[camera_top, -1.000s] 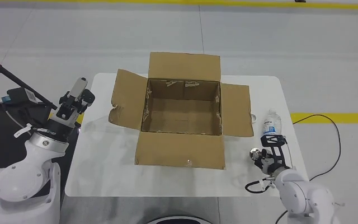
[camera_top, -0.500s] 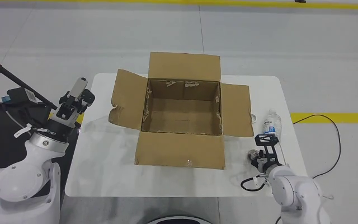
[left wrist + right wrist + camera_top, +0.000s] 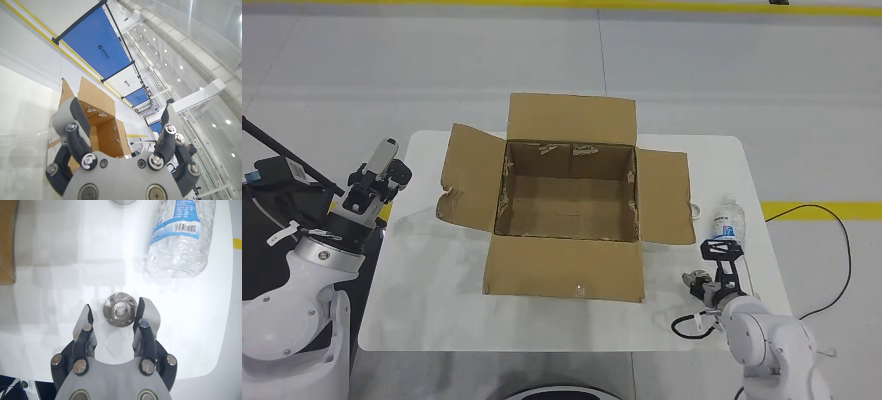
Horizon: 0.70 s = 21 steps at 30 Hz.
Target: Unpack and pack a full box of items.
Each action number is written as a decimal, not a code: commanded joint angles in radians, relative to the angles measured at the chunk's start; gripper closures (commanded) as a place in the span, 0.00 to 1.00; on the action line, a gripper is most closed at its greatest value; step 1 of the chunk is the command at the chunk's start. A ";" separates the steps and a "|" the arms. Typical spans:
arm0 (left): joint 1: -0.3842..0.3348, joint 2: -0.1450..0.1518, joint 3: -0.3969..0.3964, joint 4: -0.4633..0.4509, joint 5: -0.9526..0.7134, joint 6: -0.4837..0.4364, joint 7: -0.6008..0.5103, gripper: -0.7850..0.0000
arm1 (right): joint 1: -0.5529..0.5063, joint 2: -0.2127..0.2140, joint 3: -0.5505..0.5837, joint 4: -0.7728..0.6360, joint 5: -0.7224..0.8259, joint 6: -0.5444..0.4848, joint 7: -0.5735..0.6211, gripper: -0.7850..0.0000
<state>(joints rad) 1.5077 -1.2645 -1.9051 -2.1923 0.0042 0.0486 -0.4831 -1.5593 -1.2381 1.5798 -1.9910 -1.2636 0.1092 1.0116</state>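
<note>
An open cardboard box (image 3: pixel 567 205) stands mid-table with its flaps spread and its inside looks bare. A round metal flange (image 3: pixel 120 312) lies flat on the white table by the near right corner. My right gripper (image 3: pixel 114 303) is open and straddles it, one finger pad (image 3: pixel 139 309) at the flange's rim and the other a little apart. In the top view this gripper (image 3: pixel 710 276) is just in front of a clear water bottle (image 3: pixel 729 220) that lies on its side. My left gripper (image 3: pixel 121 111) is open and holds nothing, at the table's left edge (image 3: pixel 385 165), tilted up towards the box (image 3: pixel 105 130).
A second small metal part (image 3: pixel 695 210) lies beside the box's right flap, between it and the bottle (image 3: pixel 181 237). The box's near right corner (image 3: pixel 6 247) is to one side of the flange. Black equipment (image 3: pixel 277 175) sits off the table's left side.
My right gripper has opened wider over the flange and is still moving. The left arm, box and bottle have not moved.
</note>
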 commanded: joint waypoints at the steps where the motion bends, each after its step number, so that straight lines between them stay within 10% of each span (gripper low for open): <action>1: 0.000 0.000 0.000 0.000 0.000 0.000 0.000 0.00 | -0.009 -0.001 0.015 -0.023 0.036 -0.004 -0.028 0.00; 12: 0.000 0.000 0.000 0.000 0.000 0.000 0.000 0.00 | 0.001 0.005 0.179 -0.203 0.300 -0.051 -0.102 0.00; 21: 0.000 0.000 0.000 0.000 0.000 0.000 0.000 0.00 | 0.232 0.008 0.098 0.039 0.550 -0.088 -0.028 0.00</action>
<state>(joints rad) 1.5077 -1.2645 -1.9051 -2.1923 0.0042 0.0486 -0.4831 -1.3523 -1.2315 1.6881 -1.9800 -0.7204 0.0223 0.9686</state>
